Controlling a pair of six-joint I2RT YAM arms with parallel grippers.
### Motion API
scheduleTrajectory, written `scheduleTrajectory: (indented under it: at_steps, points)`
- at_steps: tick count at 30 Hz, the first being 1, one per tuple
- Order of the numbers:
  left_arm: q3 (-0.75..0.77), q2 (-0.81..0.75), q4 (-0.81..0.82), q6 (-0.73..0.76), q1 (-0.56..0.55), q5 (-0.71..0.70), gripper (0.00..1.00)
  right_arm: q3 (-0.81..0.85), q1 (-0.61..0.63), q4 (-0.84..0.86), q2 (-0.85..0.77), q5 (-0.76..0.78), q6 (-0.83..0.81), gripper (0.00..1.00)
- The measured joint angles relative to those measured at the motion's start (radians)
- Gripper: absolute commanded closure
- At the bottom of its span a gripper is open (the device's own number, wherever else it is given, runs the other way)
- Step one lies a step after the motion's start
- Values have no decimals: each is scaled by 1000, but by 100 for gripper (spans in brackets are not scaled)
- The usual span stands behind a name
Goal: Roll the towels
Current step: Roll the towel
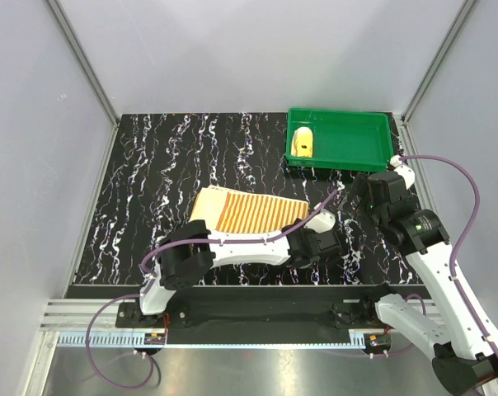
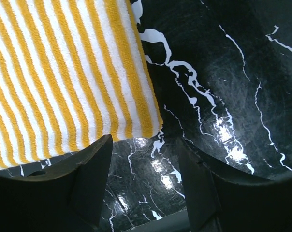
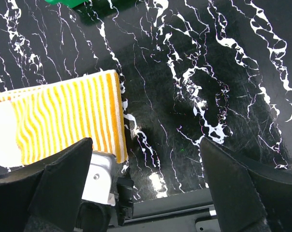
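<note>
**Striped towel (image 1: 249,213) lay flat beside an empty left claw (image 1: 313,246)**

The striped towel lay spread flat on the black marbled table (image 1: 150,181), near the middle and a little toward the near edge. Its orange and cream stripes ran from near to far. The left arm reached across to the towel's right end. In the left wrist view, the left claw (image 2: 143,181) stood partly parted with nothing between its fingers (image 2: 90,179). The towel's corner (image 2: 151,128) lay just ahead of the gap.

The right claw (image 1: 354,194) hung over bare table to the right of the towel, between it and the green tray (image 1: 341,117). Its jaws were spread wide and held nothing. The right wrist view showed the towel's right end (image 3: 73,116) on that claw's left side.

The yellow towel (image 1: 303,143) lay rolled inside the tray, at its left end, in the far right corner of the table.
</note>
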Motion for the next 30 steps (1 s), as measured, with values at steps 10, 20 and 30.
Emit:
scheduleTrajectory:
  at_steps: [10, 20, 30]
  points:
    - [52, 118, 10, 0, -2, -11, 43, -2, 0, 0, 2, -16, 0, 0]
    - [71, 134, 11, -1, 0, -26, 46, -18, 0, 1, 2, -36, 4, 0]
    - [7, 116, 130, -5, 37, -36, 63, -35, -1, 21, 10, -70, 13, 0]
